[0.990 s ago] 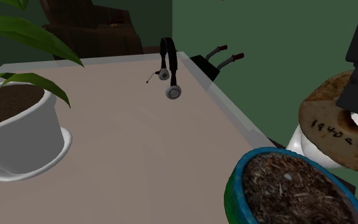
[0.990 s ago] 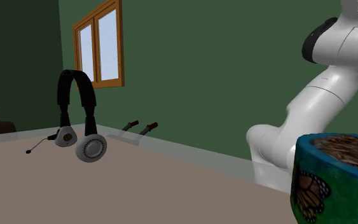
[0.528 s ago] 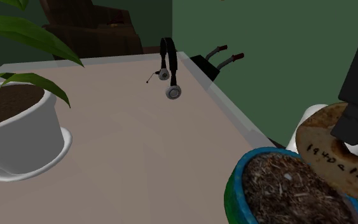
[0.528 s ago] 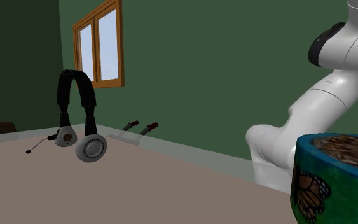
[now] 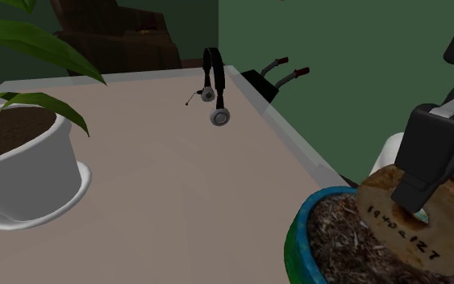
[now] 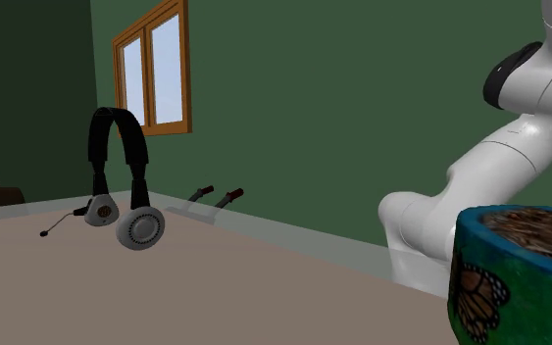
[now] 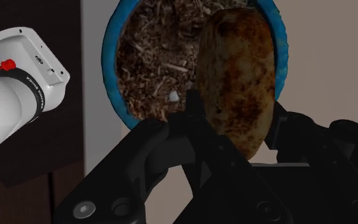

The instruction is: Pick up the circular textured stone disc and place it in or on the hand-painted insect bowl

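Here, rough mottled round disc [image 7: 238,83] clamped in black jaws, above blue soil-filled bowl [image 5: 297,238]

I see my arm [image 6: 479,176] in glossy white, rounded links, dark joints. One white link [image 7: 18,70] bears a red spot and a black lettered band. My tool [image 7: 234,113] is all black, with round screws.

Dim, even light all round; the window [image 6: 154,73] at upper left glows pale, the surface [image 5: 160,185] softly lit.
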You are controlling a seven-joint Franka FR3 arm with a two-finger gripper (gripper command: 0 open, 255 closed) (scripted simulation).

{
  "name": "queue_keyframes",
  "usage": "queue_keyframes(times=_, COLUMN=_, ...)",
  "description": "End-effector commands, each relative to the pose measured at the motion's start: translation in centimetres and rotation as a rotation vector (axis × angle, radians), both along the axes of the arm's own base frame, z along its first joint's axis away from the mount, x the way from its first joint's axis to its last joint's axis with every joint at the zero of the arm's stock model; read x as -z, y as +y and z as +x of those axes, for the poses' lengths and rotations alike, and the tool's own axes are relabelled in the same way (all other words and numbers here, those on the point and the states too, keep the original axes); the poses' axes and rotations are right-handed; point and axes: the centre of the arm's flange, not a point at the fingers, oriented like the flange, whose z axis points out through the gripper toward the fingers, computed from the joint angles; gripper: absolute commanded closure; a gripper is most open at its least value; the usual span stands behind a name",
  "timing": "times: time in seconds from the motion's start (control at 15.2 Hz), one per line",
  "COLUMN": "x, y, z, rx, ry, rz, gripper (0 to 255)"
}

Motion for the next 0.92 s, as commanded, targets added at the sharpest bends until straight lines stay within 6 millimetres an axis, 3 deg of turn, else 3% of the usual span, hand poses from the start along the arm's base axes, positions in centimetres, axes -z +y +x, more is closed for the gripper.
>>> queue_keyframes(times=0.0, x=1.01, y=-0.08, z=-0.04, rx=0.000, ry=0.000, rz=0.001, gripper=255)
queue_keyframes(times=0.13, x=1.98, y=-0.08, z=-0.04, rx=0.000, ry=0.000, rz=0.001, gripper=255)
queue_keyframes(times=0.59, x=1.98, y=-0.08, z=-0.04, rx=0.000, ry=0.000, rz=0.001, gripper=255)
queue_keyframes(times=0.66, x=1.98, y=-0.07, z=-0.04, rx=0.000, ry=0.000, rz=0.001, gripper=0)
queue_keyframes(times=0.86, x=1.98, y=-0.08, z=-0.04, rx=0.000, ry=0.000, rz=0.001, gripper=0)
